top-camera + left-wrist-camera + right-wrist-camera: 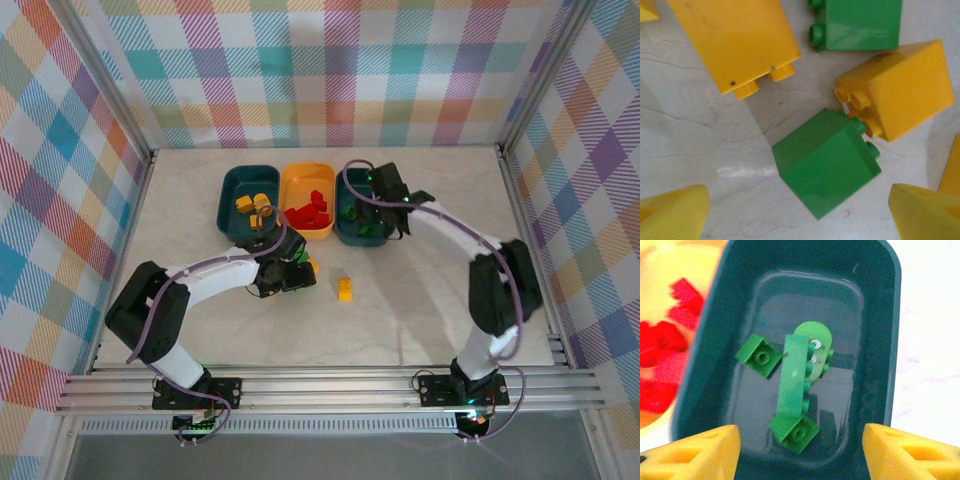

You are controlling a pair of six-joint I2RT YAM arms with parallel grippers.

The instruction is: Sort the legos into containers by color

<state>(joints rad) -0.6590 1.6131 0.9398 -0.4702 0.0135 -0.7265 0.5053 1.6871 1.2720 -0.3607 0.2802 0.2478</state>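
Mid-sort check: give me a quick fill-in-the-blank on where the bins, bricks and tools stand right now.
The legos in the orange-yellow bin are ___.
The right tool hangs open over a teal bin whose bricks are ___.
The open left tool faces a centre brick coloured ___.
The lone brick on the table is ___.
Missing words: red; green; green; yellow.

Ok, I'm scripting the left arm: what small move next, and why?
Probably lower the left gripper and close on the green brick: it lies on the table centred between the open fingers, with yellow bricks close beside it.
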